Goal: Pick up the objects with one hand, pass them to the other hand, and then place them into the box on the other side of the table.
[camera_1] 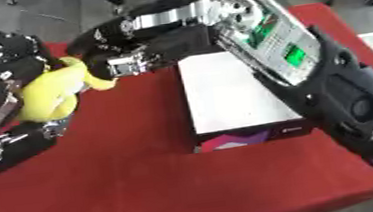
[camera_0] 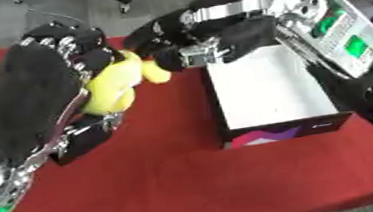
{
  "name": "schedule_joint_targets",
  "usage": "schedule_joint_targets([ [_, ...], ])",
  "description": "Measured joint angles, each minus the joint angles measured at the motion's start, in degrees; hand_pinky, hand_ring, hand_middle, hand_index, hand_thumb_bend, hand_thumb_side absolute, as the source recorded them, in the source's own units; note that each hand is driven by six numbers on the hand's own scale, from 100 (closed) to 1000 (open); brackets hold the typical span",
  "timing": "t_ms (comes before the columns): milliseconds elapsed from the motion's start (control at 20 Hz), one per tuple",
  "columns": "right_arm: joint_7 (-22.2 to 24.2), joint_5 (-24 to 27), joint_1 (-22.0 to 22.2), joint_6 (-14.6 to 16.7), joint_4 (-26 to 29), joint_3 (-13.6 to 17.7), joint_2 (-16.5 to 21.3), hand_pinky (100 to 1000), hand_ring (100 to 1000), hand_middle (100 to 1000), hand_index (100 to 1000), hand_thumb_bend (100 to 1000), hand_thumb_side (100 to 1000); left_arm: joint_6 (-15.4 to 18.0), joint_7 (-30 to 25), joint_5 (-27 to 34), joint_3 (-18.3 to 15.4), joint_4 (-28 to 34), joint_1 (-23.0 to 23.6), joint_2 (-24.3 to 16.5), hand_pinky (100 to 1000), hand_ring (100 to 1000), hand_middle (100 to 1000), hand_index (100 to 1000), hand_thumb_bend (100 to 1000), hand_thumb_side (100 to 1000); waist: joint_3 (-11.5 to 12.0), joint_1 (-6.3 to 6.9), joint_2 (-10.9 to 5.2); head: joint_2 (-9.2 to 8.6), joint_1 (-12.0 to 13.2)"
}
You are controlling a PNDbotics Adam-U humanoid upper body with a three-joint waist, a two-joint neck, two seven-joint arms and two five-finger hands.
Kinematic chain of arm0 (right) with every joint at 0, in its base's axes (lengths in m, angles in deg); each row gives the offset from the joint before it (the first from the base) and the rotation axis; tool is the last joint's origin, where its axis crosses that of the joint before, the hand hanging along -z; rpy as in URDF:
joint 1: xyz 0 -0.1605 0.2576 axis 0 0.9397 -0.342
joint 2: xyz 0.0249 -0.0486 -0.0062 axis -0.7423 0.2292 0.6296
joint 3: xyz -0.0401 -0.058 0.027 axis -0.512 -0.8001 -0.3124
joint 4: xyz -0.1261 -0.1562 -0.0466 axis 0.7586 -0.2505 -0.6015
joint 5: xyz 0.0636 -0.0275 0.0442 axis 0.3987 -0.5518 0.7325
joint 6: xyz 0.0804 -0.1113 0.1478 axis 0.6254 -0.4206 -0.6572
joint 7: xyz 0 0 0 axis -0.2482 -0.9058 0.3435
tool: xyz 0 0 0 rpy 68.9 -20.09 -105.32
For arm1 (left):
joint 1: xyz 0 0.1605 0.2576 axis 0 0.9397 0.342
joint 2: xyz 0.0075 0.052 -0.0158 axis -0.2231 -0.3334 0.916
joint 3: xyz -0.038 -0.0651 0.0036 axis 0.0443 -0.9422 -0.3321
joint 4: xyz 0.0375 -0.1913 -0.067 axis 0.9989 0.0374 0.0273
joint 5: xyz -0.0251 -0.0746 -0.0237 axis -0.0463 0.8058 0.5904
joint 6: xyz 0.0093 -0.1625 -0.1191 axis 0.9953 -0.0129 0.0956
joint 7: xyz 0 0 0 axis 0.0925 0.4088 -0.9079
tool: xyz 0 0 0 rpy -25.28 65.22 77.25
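Observation:
A yellow soft toy (camera_0: 115,83) hangs above the red table, with my left hand (camera_0: 35,95) shut on it from the left side. My right hand (camera_0: 169,37) comes in from the upper right and curls over the toy's right end (camera_1: 99,80), meeting the left hand there. The box (camera_0: 290,130), white inside with a dark front wall, lies to the right of my left hand, partly beneath my right hand, with nothing in it. Much of the toy's left side is hidden behind my left hand.
A red cloth (camera_0: 191,188) covers the table. My right forearm (camera_1: 308,64) stretches along the box's right side and partly over it. The table's front edge runs along the lower right, with grey floor (camera_0: 4,23) beyond the far edge.

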Motion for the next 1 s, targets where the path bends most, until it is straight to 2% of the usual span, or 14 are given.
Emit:
schedule_joint_targets([
  [450, -1.78, -1.89, -0.29, 1.39, 0.0, -0.42, -0.5, 1000, 1000, 906, 1000, 100, 764, 2.12, 2.34, 1.36, 1.13, 1.03, -0.47, 0.46, 660, 548, 480, 580, 100, 177, 0.07, 0.01, 0.0, -0.02, -0.72],
  [1000, 2.3, -1.54, -0.5, 3.76, -0.18, -1.42, -0.5, 1000, 1000, 910, 1000, 100, 798, 2.88, 5.74, 1.99, 1.53, 0.7, -0.91, 0.96, 659, 550, 483, 584, 100, 172, 0.08, -0.29, 0.0, -0.05, -0.99],
])
